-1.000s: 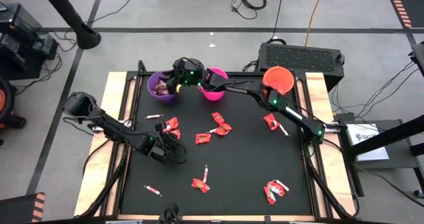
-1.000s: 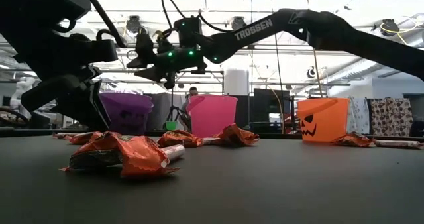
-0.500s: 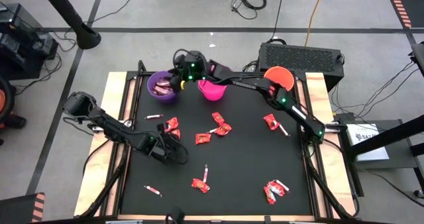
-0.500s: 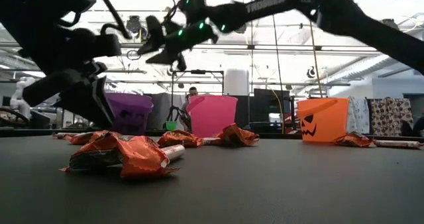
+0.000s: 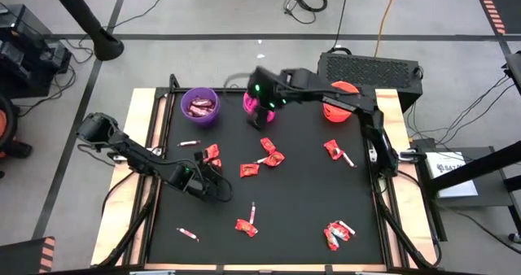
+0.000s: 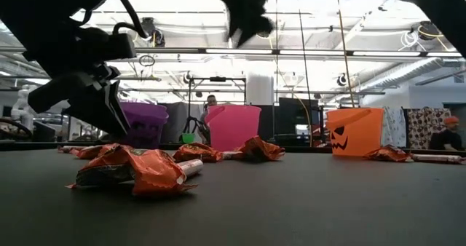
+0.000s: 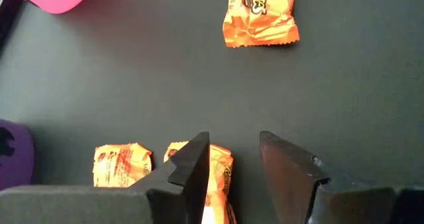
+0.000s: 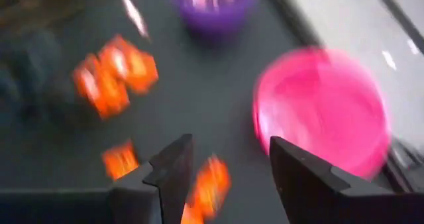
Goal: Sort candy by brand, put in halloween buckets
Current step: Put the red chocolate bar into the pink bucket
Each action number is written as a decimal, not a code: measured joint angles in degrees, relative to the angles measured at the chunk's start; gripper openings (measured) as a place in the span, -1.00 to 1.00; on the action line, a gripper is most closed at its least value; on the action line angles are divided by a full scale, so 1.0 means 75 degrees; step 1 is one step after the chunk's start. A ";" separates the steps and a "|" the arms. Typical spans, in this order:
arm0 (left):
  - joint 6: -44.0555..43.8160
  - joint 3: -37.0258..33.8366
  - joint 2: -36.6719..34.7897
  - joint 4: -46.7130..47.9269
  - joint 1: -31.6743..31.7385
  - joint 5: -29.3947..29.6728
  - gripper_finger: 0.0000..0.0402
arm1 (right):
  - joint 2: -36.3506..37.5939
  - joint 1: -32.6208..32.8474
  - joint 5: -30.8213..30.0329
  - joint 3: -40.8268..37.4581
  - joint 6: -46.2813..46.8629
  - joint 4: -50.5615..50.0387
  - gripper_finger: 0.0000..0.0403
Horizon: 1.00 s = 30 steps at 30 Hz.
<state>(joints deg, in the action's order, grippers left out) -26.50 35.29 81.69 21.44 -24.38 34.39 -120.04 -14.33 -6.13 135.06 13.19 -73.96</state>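
Observation:
Red-orange candy lies scattered on the black table (image 5: 301,194), with thin pale sticks (image 5: 254,214) among it. The purple bucket (image 5: 199,106), with candy inside, the pink bucket (image 5: 248,104) and the orange bucket (image 5: 335,111) stand along the far edge. My right gripper (image 8: 225,161) is open and empty, high above the pink bucket (image 8: 321,111). My left gripper (image 7: 232,154) is open low over the table. A red-orange candy (image 7: 218,174) lies just beside one of its fingers. I cannot tell whether that finger touches it.
More red-orange candy lies at the right (image 5: 332,149), near right (image 5: 335,234) and near middle (image 5: 244,226). In the low view a candy (image 6: 135,169) lies close up and the three buckets stand behind it. The table's wooden edges (image 5: 138,145) frame the mat.
My right gripper has swung from above the purple bucket toward the table's right and now hangs over the pink bucket. In the low view it has also risen.

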 joint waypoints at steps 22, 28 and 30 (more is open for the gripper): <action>0.1140 0.0003 0.0012 -0.2753 0.0000 -0.0836 -0.30 | 0.0601 0.4407 -0.1022 -0.5111 0.4141 -0.1522 -0.05; 0.2725 0.0003 0.0296 -0.4778 -0.0008 -0.2438 -0.30 | 0.0607 0.6034 -0.1302 -0.5977 0.5616 -0.0785 -0.05; 0.3003 0.0003 0.0363 -0.5114 -0.0007 -0.2270 -0.30 | 0.0616 0.6500 -0.1621 -0.6080 0.6248 -0.0570 -0.05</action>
<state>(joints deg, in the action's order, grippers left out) -3.97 35.31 84.41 -16.91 -24.43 17.36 -115.42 34.42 -18.28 89.47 60.04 -78.24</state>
